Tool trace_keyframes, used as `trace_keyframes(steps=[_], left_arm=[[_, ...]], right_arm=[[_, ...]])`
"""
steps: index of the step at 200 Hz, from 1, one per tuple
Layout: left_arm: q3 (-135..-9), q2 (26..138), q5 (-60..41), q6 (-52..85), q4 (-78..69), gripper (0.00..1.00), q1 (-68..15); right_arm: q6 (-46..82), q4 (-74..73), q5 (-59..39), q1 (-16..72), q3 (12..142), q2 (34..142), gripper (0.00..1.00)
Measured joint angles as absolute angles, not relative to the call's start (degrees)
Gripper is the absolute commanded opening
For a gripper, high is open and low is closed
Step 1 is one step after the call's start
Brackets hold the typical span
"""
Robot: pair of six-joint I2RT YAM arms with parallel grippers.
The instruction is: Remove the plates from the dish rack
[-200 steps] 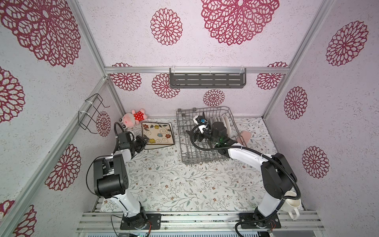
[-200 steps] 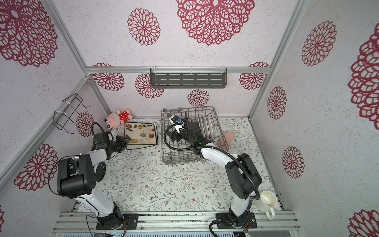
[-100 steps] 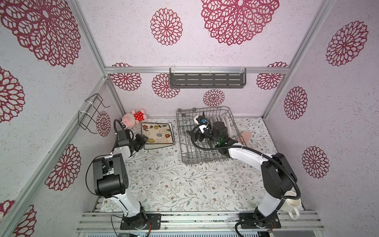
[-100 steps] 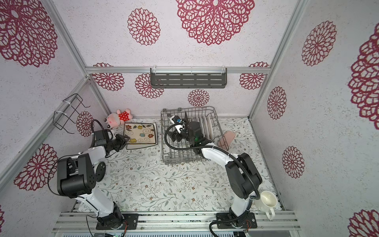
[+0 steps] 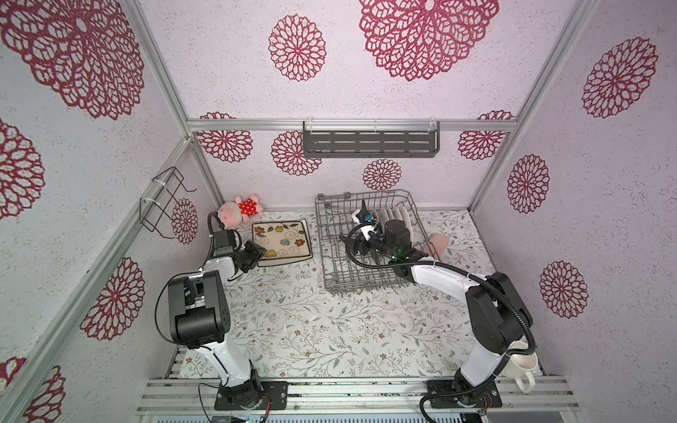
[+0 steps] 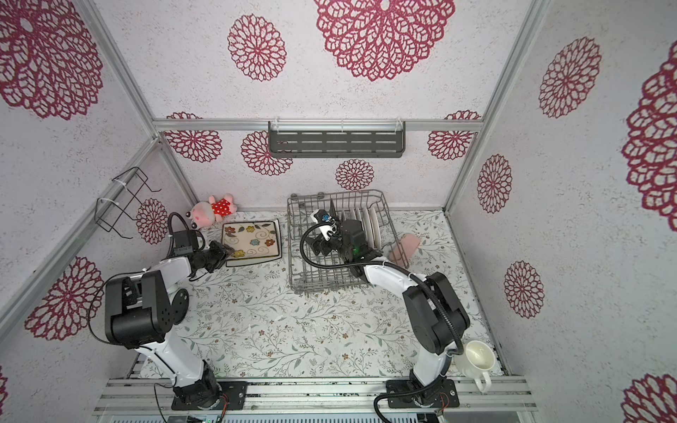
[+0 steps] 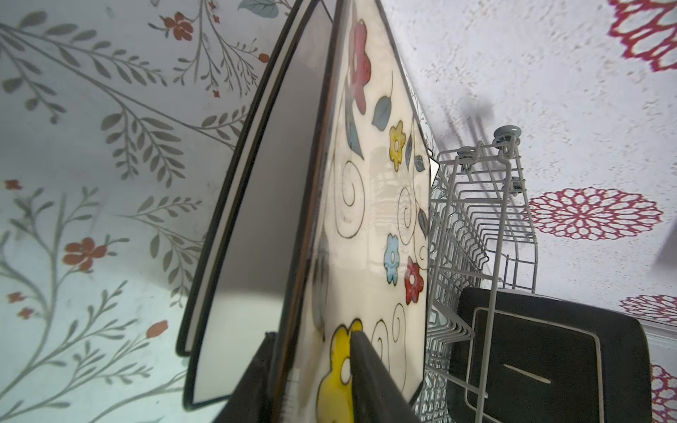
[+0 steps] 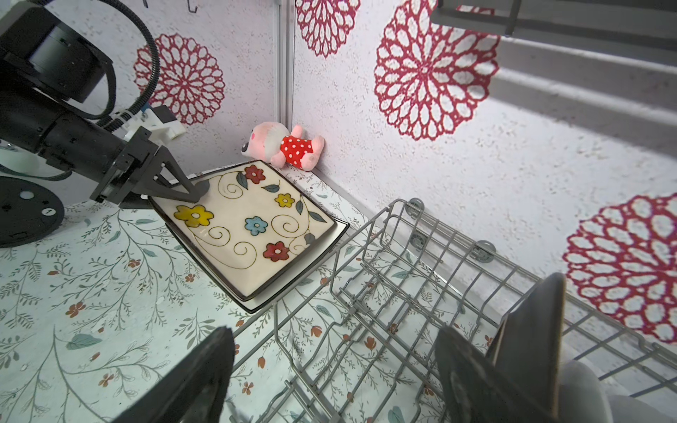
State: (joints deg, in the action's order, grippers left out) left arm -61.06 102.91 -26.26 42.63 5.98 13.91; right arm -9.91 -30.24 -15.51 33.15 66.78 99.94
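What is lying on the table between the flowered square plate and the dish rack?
Nothing: between the flowered square plate and the dish rack only a narrow strip of the printed table cover shows, bare in both top views.

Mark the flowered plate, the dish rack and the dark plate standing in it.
flowered plate [image 5: 282, 241]: in a top view, middle of its printed face.
dish rack [image 5: 339, 267]: in a top view, bare wire floor.
dark plate [image 7: 549, 337]: left wrist view, its flat face behind the rack's wires.
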Motion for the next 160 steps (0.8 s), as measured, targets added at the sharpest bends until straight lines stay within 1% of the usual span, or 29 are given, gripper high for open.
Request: trace_keyframes(steps=[160], left_arm=[[-65.49, 105.12, -21.78, 38.15, 14.5, 0.36, 12.6]], right_arm=[[-9.85, -32.03, -16.69, 32.58, 65.21, 99.63, 0.89]])
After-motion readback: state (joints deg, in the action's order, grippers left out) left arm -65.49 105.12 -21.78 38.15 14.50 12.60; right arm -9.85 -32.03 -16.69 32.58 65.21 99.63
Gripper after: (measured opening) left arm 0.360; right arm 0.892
